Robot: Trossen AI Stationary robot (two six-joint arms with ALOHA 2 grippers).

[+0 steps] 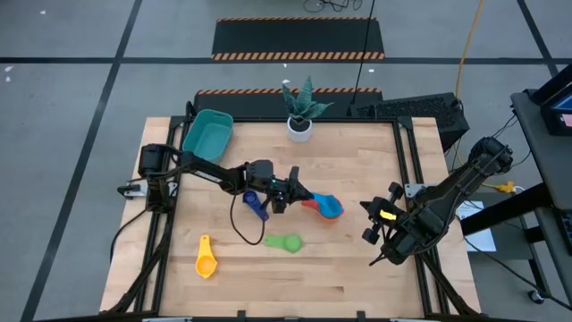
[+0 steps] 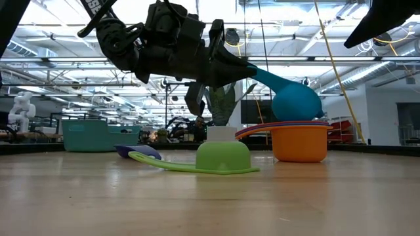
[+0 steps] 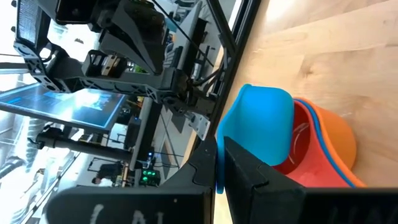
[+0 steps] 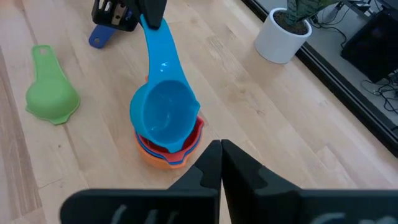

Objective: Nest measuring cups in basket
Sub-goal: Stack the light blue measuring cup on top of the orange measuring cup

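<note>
My left gripper (image 1: 293, 190) is shut on a light blue measuring cup (image 4: 165, 112), whose bowl hangs tilted at the mouth of a stack of red, blue and orange cups (image 4: 168, 154) standing on the table. A green cup (image 1: 286, 242) lies mouth down at the near side. A dark blue cup (image 1: 256, 205) lies under my left arm. A yellow cup (image 1: 206, 259) lies near left. The teal basket (image 1: 207, 134) stands at the far left corner. At the table's right edge my right gripper (image 4: 221, 144) hovers shut with nothing in it. My left gripper pinches the light blue cup's flat handle (image 4: 153, 34) near its free end between its two fingers. The fingers come roughly level from the table's left and lie along the handle. The bowl (image 2: 295, 99) tilts down at the stack's top rim (image 2: 282, 124); I cannot tell if it rests there.
A white pot (image 1: 300, 128) with a green plant stands at the far edge, right of the basket. Bare wood lies near and right of the stack. My right arm (image 1: 447, 192) reaches in over the right edge.
</note>
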